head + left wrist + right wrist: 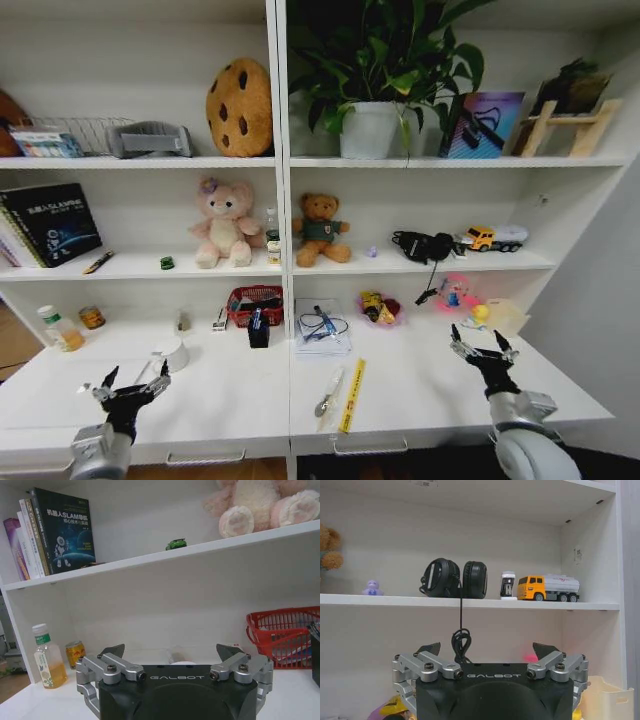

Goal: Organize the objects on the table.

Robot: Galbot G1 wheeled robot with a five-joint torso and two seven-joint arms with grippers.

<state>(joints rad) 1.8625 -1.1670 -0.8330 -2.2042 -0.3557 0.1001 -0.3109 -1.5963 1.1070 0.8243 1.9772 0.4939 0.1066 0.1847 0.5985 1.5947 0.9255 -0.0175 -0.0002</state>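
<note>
Both tools hung well above the front of the long white desk [420, 395], the left tool [128, 392] and the right tool [483, 347] each released, fingers spread and holding nothing. Taking the red wire basket [254, 305] at the back of the desk as landmark: a small black pen cup [258, 333] stood just in front of it, a white mug [172, 352] sat to its left and nearer the left tool, and farther left stood a white-capped bottle of amber drink [60, 329] beside a short orange can [92, 317]. To the basket's right lay a stack of white papers with a dark cord on top [322, 328], and in front of that a metal spoon [327, 392] beside a long yellow strip [351, 395]. The mug looked stiff, smooth and breakable, probably best pinched across its rim; the spoon was thin and flat, likely slippery to lift, so its handle seemed the place to grip. The pen cup seemed light and easy to tip. A tiny green toy car [176, 544] rested on the shelf above, left of the pink plush toy [226, 223]. The upright white divider to the right of the basket could hinder reaching across
</note>
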